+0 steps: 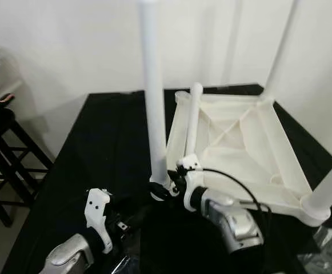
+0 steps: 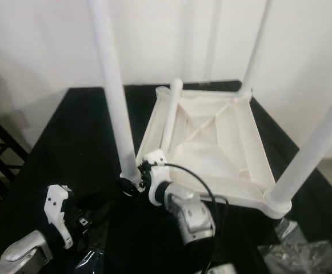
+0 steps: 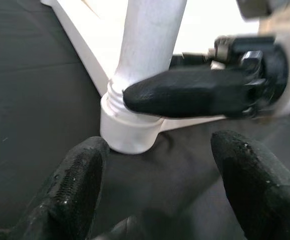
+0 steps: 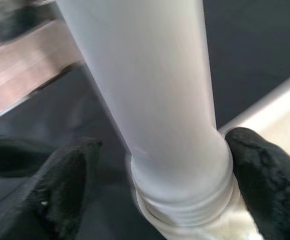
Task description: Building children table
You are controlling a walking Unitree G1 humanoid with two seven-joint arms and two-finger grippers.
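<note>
Once my open right claw (image 1: 167, 186) pinches the leg (image 1: 154, 97) just above its socket (image 3: 130, 131), I'd twist it slow and upright; left claw (image 3: 154, 200) waits spread apart nearby.

From up at the robot's head, the two eye views look forward and steeply down over the black-covered table (image 1: 97, 131), taking in the upturned white children's table (image 2: 223, 142) from a little way back, the wall beyond it. They share nearly the whole scene; the left eye view also catches a dark wooden stool (image 1: 0, 148) at the side. The left wrist view sits low, very near, looking along its fingers (image 3: 75, 185) at the screwed-in leg's (image 3: 145, 60) socket. The right wrist view is closer still, pressed up against that same leg (image 4: 149, 100), with its threads visible.
</note>
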